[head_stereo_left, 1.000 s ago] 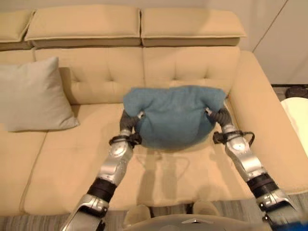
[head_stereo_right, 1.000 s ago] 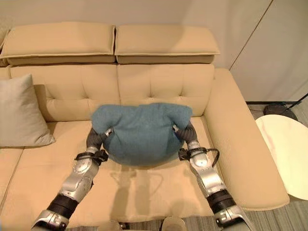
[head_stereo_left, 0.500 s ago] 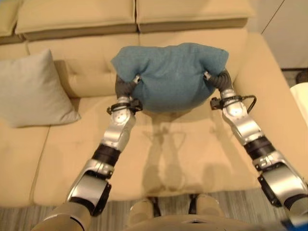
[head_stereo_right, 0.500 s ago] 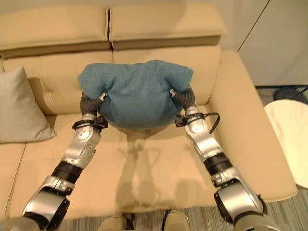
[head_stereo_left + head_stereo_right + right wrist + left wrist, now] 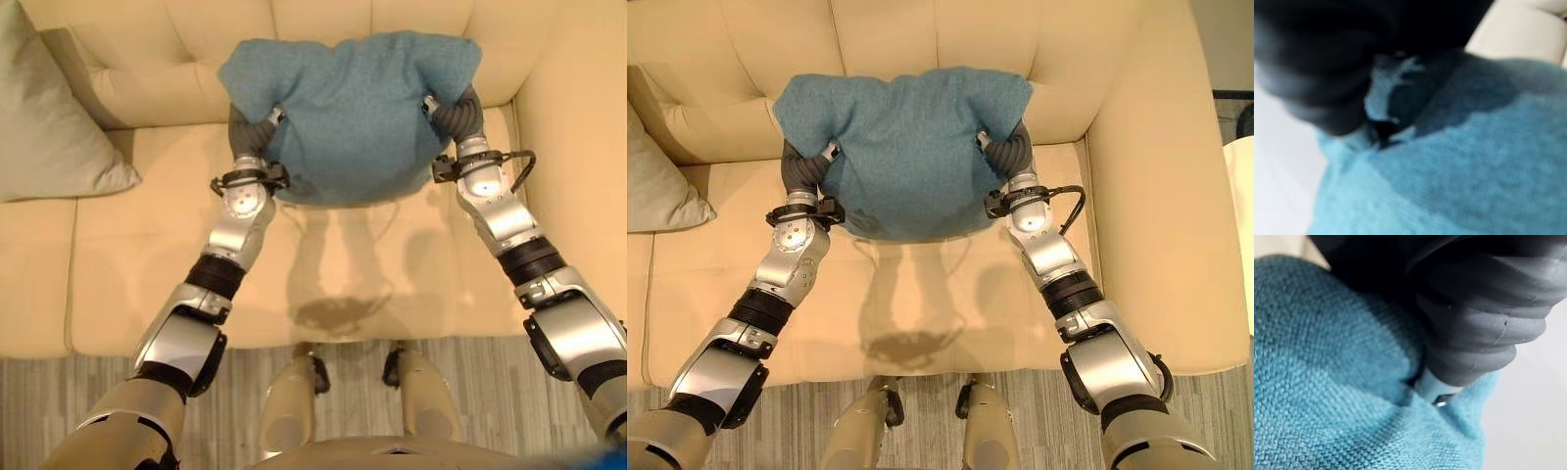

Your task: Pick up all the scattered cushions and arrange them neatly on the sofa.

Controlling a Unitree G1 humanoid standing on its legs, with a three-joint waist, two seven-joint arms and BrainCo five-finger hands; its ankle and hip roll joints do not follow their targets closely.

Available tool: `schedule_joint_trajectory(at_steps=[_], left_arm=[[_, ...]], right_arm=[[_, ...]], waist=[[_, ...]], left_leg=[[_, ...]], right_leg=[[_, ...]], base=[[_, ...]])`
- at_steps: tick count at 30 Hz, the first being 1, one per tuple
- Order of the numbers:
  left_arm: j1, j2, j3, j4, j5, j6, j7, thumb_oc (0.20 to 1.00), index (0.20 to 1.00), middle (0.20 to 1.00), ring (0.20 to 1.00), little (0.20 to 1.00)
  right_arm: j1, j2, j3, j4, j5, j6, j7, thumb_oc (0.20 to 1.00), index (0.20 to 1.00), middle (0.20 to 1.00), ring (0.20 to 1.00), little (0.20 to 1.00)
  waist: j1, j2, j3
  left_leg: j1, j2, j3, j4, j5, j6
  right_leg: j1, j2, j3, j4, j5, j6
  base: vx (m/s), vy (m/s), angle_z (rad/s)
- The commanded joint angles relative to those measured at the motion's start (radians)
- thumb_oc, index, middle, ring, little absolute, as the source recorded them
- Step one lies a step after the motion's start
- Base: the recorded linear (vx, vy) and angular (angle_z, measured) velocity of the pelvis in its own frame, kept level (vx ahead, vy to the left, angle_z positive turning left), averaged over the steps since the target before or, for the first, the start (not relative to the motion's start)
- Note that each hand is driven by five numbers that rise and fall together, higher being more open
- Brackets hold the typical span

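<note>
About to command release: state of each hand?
Left hand: pressed into the blue cushion, fingers hidden, cannot tell.
Right hand: pressed into its other side, fingers hidden, cannot tell.

Cushion held between both hands over the sofa seat

The cushion (image 5: 358, 113) sits between the left hand (image 5: 257, 132) and the right hand (image 5: 453, 113), each pressed into one of its sides with fingers buried in the fabric. Beneath hands and cushion lies the sofa (image 5: 353, 264) seat; beyond them rises its backrest. A second cushion (image 5: 44, 117) leans against the backrest well off to the left hand's outer side. The armrest runs just beside the right hand's outer side.
</note>
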Motion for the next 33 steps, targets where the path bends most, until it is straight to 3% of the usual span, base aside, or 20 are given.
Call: schedule_joint_trajectory(at_steps=[1,7,8,9,14,18,20,22,28,33], left_arm=[[-0.099,-0.022,-0.061,-0.052,0.08,-0.069,-0.032,0.2,0.2,0.2,0.2,0.2],[-0.145,-0.017,-0.058,-0.006,0.094,-0.07,-0.004,0.2,0.2,0.2,0.2,0.2],[-0.22,0.001,-0.062,0.07,0.106,-0.06,0.028,1.0,1.0,1.0,1.0,1.0],[-0.223,0.001,-0.062,0.072,0.106,-0.061,0.027,1.0,1.0,1.0,1.0,1.0],[-0.311,0.066,-0.052,0.176,0.084,-0.053,0.035,1.0,1.0,1.0,1.0,1.0],[-0.335,0.189,-0.014,0.295,0.045,-0.037,0.012,1.0,1.0,1.0,1.0,1.0],[-0.33,0.212,-0.009,0.302,0.037,-0.037,0.007,1.0,1.0,1.0,1.0,1.0],[-0.3,0.285,0.014,0.328,0.021,-0.034,-0.019,1.0,1.0,1.0,1.0,1.0],[-0.191,0.373,0.073,0.3,0.014,-0.043,-0.059,1.0,1.0,1.0,1.0,1.0],[-0.079,0.366,0.132,0.232,-0.01,-0.055,-0.084,1.0,1.0,1.0,1.0,1.0]], right_arm=[[-0.127,0.037,0.079,-0.042,-0.076,-0.075,0.03,0.2,0.2,0.2,0.2,0.2],[-0.199,0.015,0.08,-0.01,-0.124,-0.077,-0.014,0.2,0.2,0.2,0.2,0.2],[-0.281,0.004,0.101,0.071,-0.138,-0.068,-0.049,0.871,0.871,0.871,0.871,0.871],[-0.285,0.004,0.102,0.074,-0.137,-0.069,-0.049,1.0,1.0,1.0,1.0,1.0],[-0.375,-0.015,0.111,0.171,-0.107,-0.062,-0.07,1.0,1.0,1.0,1.0,1.0],[-0.404,-0.088,0.111,0.263,-0.082,-0.054,-0.072,1.0,1.0,1.0,1.0,1.0],[-0.402,-0.104,0.109,0.271,-0.072,-0.054,-0.067,1.0,1.0,1.0,1.0,1.0],[-0.39,-0.175,0.11,0.306,-0.051,-0.051,-0.05,1.0,1.0,1.0,1.0,1.0],[-0.316,-0.308,0.069,0.315,-0.036,-0.061,-0.035,1.0,1.0,1.0,1.0,1.0],[-0.215,-0.364,0.024,0.279,-0.031,-0.063,-0.01,1.0,1.0,1.0,1.0,1.0]], waist=[[0.02,-0.031,-0.045],[0.024,-0.022,-0.054],[0.028,-0.023,-0.059],[0.028,-0.023,-0.058],[0.031,-0.019,-0.061],[0.031,-0.016,-0.063],[0.031,-0.015,-0.065],[0.031,-0.011,-0.07],[0.032,-0.003,-0.078],[0.031,0.0,-0.083]], left_leg=[[0.0,0.024,-0.022,0.036,-0.014,-0.106],[-0.043,0.031,-0.037,0.011,0.011,-0.118],[-0.067,0.037,-0.051,0.001,0.022,-0.126],[-0.069,0.037,-0.051,0.001,0.022,-0.126],[-0.109,0.045,-0.069,0.001,0.032,-0.136],[-0.124,0.046,-0.076,0.001,0.034,-0.14],[-0.125,0.046,-0.076,0.001,0.033,-0.14],[-0.123,0.045,-0.076,0.001,0.032,-0.142],[-0.115,0.04,-0.075,0.001,0.027,-0.143],[-0.091,0.038,-0.075,0.001,0.021,-0.143]], right_leg=[[-0.113,-0.035,0.053,0.082,0.014,0.104],[-0.164,-0.033,0.054,0.084,0.016,0.103],[-0.188,-0.028,0.048,0.081,0.019,0.105],[-0.189,-0.028,0.048,0.082,0.019,0.105],[-0.222,-0.021,0.045,0.081,0.022,0.106],[-0.244,-0.015,0.046,0.085,0.022,0.104],[-0.244,-0.014,0.048,0.085,0.021,0.104],[-0.245,-0.014,0.051,0.086,0.021,0.104],[-0.234,-0.014,0.051,0.076,0.023,0.105],[-0.209,-0.014,0.048,0.077,0.015,0.104]], base=[[0.03,-0.035,0.0],[0.01,-0.03,0.01],[0.02,-0.064,0.06],[0.01,-0.068,0.11],[0.0,-0.024,0.06],[0.0,0.0,0.0],[0.0,0.0,0.0],[0.02,0.001,-0.01],[0.0,0.0,0.0],[0.01,0.004,0.02]])
